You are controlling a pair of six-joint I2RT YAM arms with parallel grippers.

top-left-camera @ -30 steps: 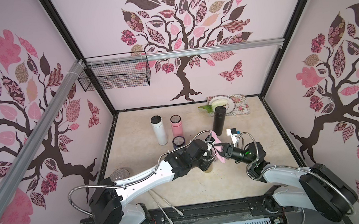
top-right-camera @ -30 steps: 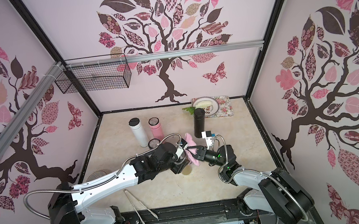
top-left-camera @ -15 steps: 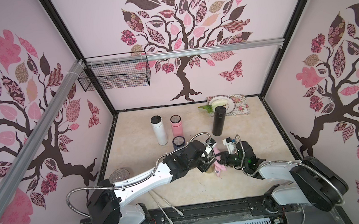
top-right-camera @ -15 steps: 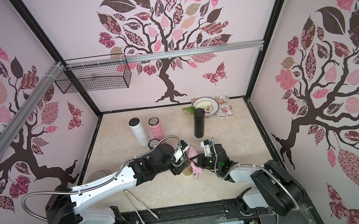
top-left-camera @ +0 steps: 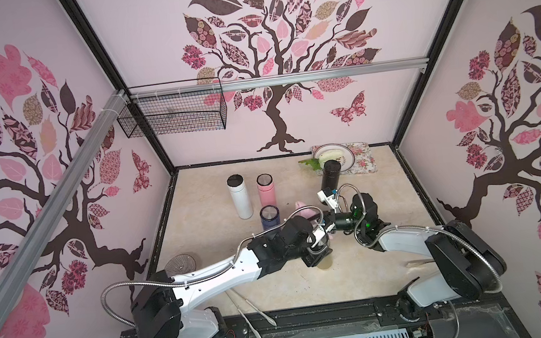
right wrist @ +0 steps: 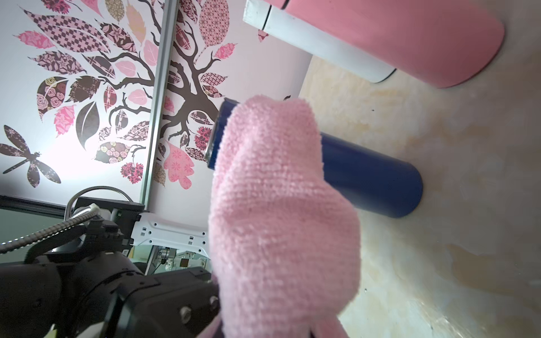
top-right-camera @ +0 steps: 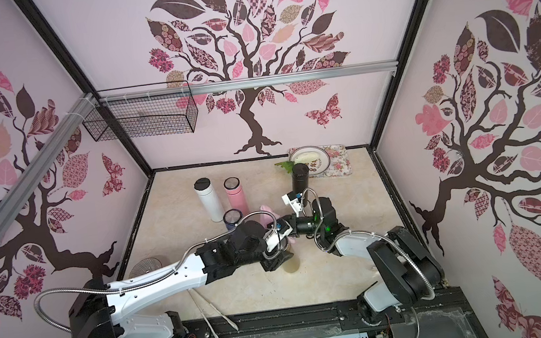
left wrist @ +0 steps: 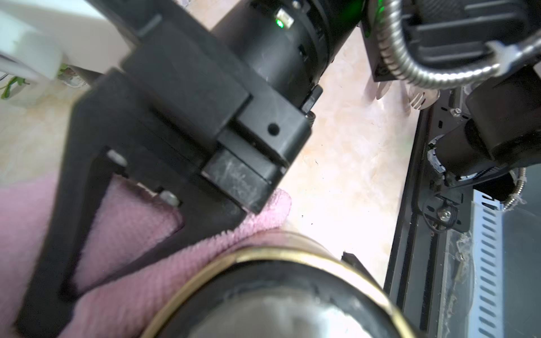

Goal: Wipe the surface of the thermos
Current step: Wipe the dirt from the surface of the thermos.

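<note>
Left wrist view: pink terry cloth (left wrist: 181, 263) pressed against gold metal thermos with black lid (left wrist: 278, 295), bottom centre of frame. Right tool (top-left-camera: 325, 231) clamped on cloth, left tool (top-left-camera: 317, 256) clamped on thermos. I judge it mid-wipe, with most of the body left.

Five thermoses stand on the table (top-left-camera: 205, 214): a white thermos (top-left-camera: 240, 197), a pink thermos (top-left-camera: 266, 191), a dark blue thermos (top-left-camera: 269, 217), a black thermos (top-left-camera: 330, 174) and a gold thermos (top-left-camera: 325, 263). One pink cloth (top-left-camera: 306, 209). One plate (top-left-camera: 347, 159), one floral mat (top-left-camera: 366, 164), one wire basket (top-left-camera: 174, 115), one round grey disc (top-left-camera: 180, 264).
</note>
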